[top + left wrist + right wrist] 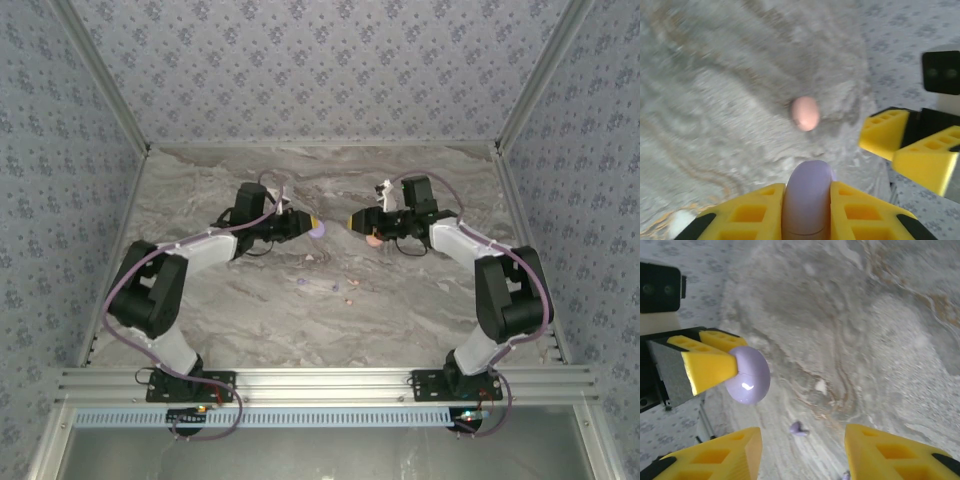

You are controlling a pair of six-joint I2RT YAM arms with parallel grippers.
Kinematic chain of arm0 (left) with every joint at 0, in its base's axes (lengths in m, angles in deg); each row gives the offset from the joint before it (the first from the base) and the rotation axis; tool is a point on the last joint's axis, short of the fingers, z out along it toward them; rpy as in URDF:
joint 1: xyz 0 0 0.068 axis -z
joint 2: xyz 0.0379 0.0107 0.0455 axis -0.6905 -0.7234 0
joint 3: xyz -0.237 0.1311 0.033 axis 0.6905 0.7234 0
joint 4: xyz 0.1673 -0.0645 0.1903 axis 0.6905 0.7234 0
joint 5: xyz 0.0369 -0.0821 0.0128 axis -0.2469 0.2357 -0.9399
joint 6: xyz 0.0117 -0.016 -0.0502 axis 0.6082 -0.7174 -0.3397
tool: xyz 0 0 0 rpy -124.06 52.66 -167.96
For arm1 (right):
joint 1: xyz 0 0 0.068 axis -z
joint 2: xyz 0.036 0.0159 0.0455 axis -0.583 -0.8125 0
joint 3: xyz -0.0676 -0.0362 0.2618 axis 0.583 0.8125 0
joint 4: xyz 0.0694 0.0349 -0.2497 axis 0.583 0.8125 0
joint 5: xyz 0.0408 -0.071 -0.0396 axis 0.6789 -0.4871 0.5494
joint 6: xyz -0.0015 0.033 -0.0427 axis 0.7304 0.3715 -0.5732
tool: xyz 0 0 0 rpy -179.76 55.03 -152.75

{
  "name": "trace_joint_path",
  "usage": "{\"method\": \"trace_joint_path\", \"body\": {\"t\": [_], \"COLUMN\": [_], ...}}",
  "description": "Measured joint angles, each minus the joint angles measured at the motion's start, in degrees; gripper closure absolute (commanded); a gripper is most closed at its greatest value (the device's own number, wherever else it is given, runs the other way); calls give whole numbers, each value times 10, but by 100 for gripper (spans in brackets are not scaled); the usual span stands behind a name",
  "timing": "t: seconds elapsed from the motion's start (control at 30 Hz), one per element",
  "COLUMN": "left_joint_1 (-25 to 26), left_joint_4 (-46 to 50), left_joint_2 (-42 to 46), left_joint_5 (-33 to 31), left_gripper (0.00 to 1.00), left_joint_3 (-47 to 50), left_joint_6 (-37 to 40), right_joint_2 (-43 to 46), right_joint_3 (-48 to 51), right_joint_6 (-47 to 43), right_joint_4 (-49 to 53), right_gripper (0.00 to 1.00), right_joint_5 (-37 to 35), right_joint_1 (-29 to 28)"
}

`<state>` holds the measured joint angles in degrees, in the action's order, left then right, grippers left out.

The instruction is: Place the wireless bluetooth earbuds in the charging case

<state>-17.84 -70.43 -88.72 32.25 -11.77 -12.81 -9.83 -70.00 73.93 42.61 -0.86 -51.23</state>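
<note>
Over the middle of the grey marbled tabletop (420,310), the left gripper (308,226) and the right gripper (352,223) point at each other, their yellow tips near but apart. In the left wrist view, the left gripper (807,192) has its 2 yellow fingers (862,210) clamped on a smooth lilac round charging case (807,205), which sticks out past the tips. From the right wrist view the same lilac case (747,375) shows pinched by its edge between those fingers (707,367). The right gripper (803,440) stands wide, with nothing between its 2 yellow fingers (895,455).

A salmon-pink egg-shaped case (805,113) lies on the marble, just beside the right gripper's tips in the overhead view (374,238).

Nearer the arm bases, well apart from both cases, a few tiny pellet-like earbuds (333,288) lie loose on the tabletop, some lilac and some salmon-pink. 1 lilac earbud (798,428) shows on the marble between the right gripper's spread fingers, with a small white speck (821,386) near it.
</note>
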Motion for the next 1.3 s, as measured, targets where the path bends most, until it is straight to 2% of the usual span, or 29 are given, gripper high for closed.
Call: {"method": "trace_joint_path", "body": {"t": [0.17,0.4,1.0,1.3], "left_joint_1": [0,0,7,17], "left_joint_4": [-22,-42,-52,-52], "left_joint_2": [49,88,119,119], "left_joint_5": [35,78,99,105], "left_gripper": [77,77,76,76], "left_joint_3": [0,0,2,2], "left_joint_6": [26,47,68,73], "right_joint_2": [31,53,53,47], "right_joint_3": [-1,-4,-29,-37], "right_joint_6": [-24,-35,-30,-19], "right_joint_4": [-11,-36,-77,-96], "right_gripper": [40,38,46,54], "right_joint_5": [50,107,145,151], "right_joint_1": [3,-5,-51,-55]}}
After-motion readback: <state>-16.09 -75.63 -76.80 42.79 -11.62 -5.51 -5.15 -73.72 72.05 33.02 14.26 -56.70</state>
